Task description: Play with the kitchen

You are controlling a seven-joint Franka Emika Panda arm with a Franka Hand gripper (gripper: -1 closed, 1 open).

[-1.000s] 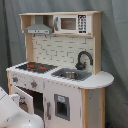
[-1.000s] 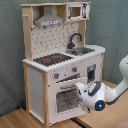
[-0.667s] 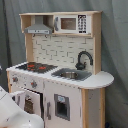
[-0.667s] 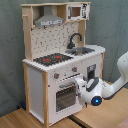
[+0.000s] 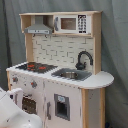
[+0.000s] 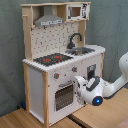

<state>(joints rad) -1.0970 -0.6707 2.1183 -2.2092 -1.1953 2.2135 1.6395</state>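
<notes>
Kitchen [image 6: 60, 65] stands on a wooden surface [image 6: 100, 114] before a grey curtain [image 5: 114, 45]. Arm's tool [image 6: 81, 86] meets the oven door [image 6: 64, 95]; its finger state cannot be told.

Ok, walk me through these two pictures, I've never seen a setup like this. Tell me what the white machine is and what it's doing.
The white machine is a robot arm; its rounded end, the gripper, sits right at the front of a child-size toy kitchen, beside the oven door. Nothing can be seen held in it.

Both pictures come from cameras standing off the arm, looking at the kitchen from opposite front corners. On the counter are a black stovetop with red burners, a steel sink and a black faucet. Above hang a grey hood and a toy microwave.
</notes>
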